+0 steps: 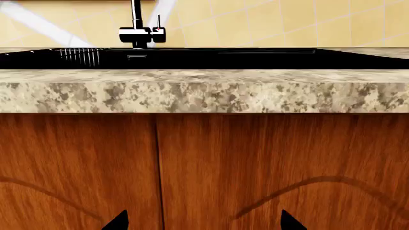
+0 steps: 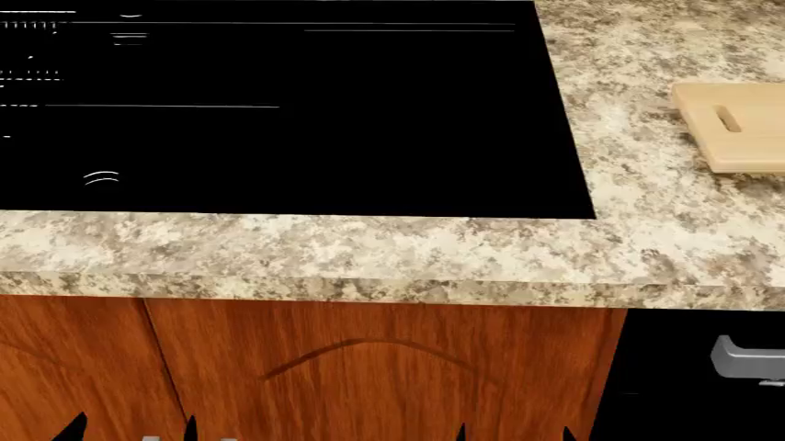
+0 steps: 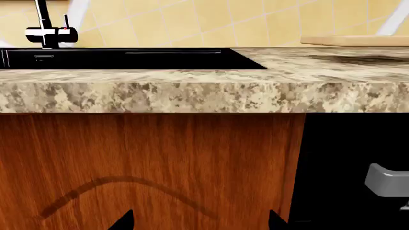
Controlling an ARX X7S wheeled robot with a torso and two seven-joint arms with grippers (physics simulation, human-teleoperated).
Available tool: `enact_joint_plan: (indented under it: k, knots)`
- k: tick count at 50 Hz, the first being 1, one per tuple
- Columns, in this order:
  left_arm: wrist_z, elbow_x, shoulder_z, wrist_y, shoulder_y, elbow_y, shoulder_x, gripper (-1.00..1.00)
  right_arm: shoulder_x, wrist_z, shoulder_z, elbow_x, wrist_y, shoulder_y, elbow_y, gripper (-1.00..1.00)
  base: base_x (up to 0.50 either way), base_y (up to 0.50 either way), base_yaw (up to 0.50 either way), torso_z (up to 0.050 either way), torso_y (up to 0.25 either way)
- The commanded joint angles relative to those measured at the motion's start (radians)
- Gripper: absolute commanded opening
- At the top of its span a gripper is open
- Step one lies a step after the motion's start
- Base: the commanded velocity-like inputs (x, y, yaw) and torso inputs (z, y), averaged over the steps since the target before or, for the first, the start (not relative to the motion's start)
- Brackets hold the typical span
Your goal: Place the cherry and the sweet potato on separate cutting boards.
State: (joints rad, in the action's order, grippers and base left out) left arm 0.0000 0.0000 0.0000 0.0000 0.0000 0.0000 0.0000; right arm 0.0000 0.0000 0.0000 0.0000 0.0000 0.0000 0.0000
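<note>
Granite counter (image 2: 368, 253) edges black sink (image 2: 282, 110); faucet (image 1: 141, 33) at back wall. Wood board (image 2: 736, 124) with slot hangs in air just above counter right of sink, cut by frame edge. Cherry, sweet potato: in no view. Left gripper (image 1: 201, 221), right gripper (image 3: 199, 221) low before cabinet doors (image 2: 368, 377), only fingertips visible, spread apart, holding nothing. Grey handle (image 2: 748, 358) at right.

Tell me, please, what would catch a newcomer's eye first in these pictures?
The big black sink fills the head view's upper left, sunk into a speckled counter. A light-wood cutting board hangs in the air at the far right edge. Both grippers, left and right, sit low before the wood cabinet doors.
</note>
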Motion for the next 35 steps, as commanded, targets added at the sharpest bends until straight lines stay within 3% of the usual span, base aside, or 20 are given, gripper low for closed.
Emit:
enact_joint_plan:
  k: [1, 2, 5, 35]
  knots:
    - [-0.008, -0.023, 0.021, 0.006, -0.001, -0.007, -0.016, 1.00, 0.015, 0.017, -0.015, 0.026, -0.006, 0.001, -0.001, 1.00, 0.00, 0.00, 0.00, 0.000, 0.000]
    - [-0.038, 0.049, 0.077, 0.064, 0.020, -0.028, -0.017, 1.00, 0.033, 0.053, -0.023, -0.030, 0.007, -0.005, 0.010, 1.00, 0.00, 0.00, 0.00, 0.000, 0.000]
    - [-0.056, 0.056, 0.095, 0.072, 0.018, -0.035, -0.032, 1.00, 0.041, 0.086, -0.031, -0.051, 0.014, -0.012, -0.016, 1.00, 0.00, 0.00, 0.00, 0.000, 0.000]
    - [-0.139, -0.029, 0.115, 0.063, 0.008, -0.017, -0.072, 1.00, 0.077, 0.091, -0.086, 0.056, -0.030, 0.004, 0.012, 1.00, 0.00, 0.00, 0.00, 0.000, 0.000]
